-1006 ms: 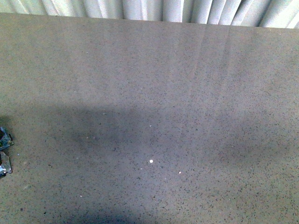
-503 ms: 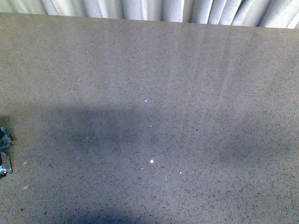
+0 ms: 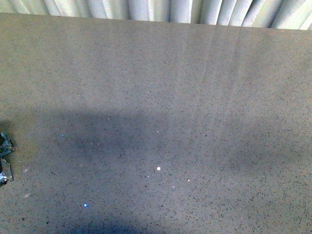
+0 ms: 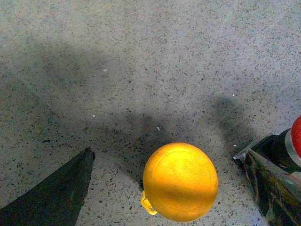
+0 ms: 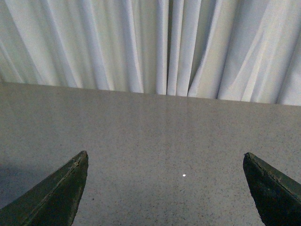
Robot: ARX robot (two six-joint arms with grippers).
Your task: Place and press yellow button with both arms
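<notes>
Yellow button appears to stand on the speckled table between the 2 fingers of the left gripper. It is seen cap-up, with its small yellow tab poking out at one side. Those fingers are spread wide, with bare table showing either side of the cap, so nothing is clamped. A red-and-white thing at the frame edge, by the other finger, is too cropped to name. The right gripper is likewise spread and empty, aimed across the table toward the white curtain. I judge the button rigid, light and top-heavy. Its domed cap looks smooth and likely to slip, so the base under it, hidden here, is the better hold.
</notes>
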